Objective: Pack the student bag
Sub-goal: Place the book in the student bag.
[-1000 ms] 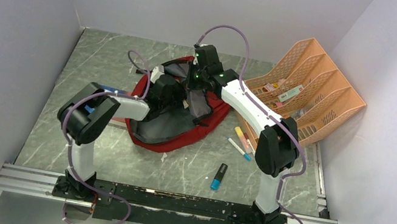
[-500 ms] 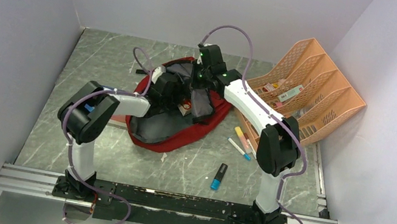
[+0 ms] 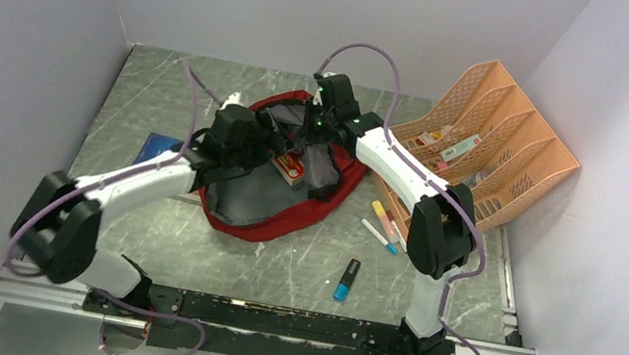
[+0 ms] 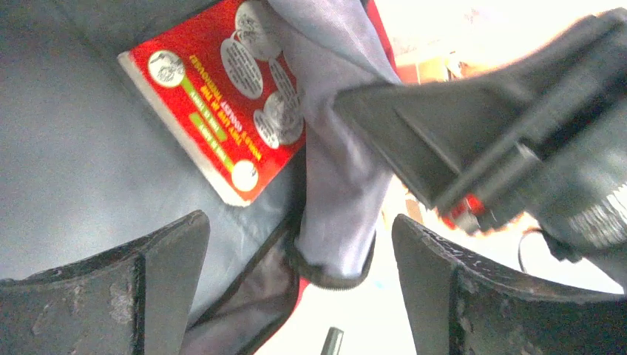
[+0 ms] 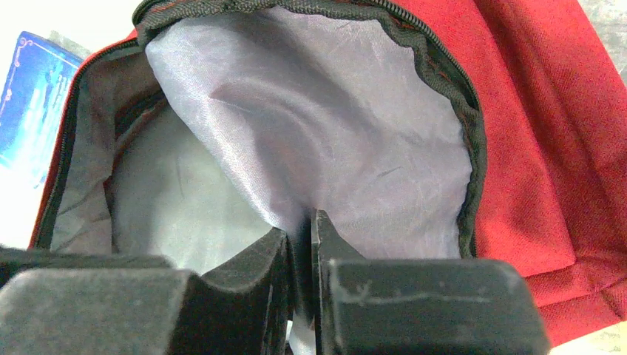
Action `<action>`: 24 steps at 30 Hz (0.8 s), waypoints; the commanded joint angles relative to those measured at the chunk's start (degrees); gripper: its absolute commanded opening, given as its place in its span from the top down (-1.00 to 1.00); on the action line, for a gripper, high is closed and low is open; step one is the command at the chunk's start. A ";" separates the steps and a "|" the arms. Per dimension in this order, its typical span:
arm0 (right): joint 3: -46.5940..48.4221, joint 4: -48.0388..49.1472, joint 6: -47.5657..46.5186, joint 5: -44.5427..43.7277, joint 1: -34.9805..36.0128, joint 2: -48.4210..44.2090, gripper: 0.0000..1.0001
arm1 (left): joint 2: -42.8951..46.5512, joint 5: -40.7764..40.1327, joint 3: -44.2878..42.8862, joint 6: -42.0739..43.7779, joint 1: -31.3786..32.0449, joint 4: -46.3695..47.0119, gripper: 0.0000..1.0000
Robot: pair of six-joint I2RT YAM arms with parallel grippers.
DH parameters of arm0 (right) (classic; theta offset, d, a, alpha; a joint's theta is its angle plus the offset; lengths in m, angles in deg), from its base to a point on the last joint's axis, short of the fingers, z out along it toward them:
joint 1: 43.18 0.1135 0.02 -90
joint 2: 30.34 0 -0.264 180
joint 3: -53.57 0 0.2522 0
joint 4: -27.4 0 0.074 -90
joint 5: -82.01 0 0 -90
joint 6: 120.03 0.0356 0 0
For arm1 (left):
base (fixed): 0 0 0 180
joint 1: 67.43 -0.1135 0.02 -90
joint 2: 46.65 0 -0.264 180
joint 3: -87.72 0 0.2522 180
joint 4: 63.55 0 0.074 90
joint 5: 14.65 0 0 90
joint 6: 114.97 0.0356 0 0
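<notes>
The student bag lies open mid-table, dark red outside with grey lining. A red book rests flat on the lining inside it, also visible in the left wrist view as the red book. My left gripper hovers just left of the book, open and empty. My right gripper reaches in from the right side. Its fingers pinch a fold of the grey lining flap and hold the bag's mouth up.
A peach mesh organiser stands at the right rear. Highlighters and pens lie beside the bag's right edge, and a blue-and-black marker lies nearer the front. A blue book lies left of the bag.
My left gripper opened and let go of the red book, which now lies in the bag. The left arm drew back to the left, uncovering the blue book. The right gripper stayed put.
</notes>
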 commanded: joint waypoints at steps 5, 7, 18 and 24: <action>-3.39 0.24 -3.67 1.03 -0.29 -3.09 0.44 | 19.22 -7.48 4.10 13.90 -0.43 -17.91 -0.91; -4.34 0.13 -4.04 2.21 -0.14 -4.76 0.32 | 21.40 -8.51 3.00 17.34 -2.84 -22.02 -0.94; -11.79 1.69 -3.17 -3.92 4.66 -17.19 0.04 | 17.43 2.60 -1.21 25.51 -30.61 -29.61 -0.91; -11.34 3.68 -0.97 -3.57 12.19 -17.33 0.03 | 16.54 2.01 -2.13 25.58 -40.25 -32.55 -0.91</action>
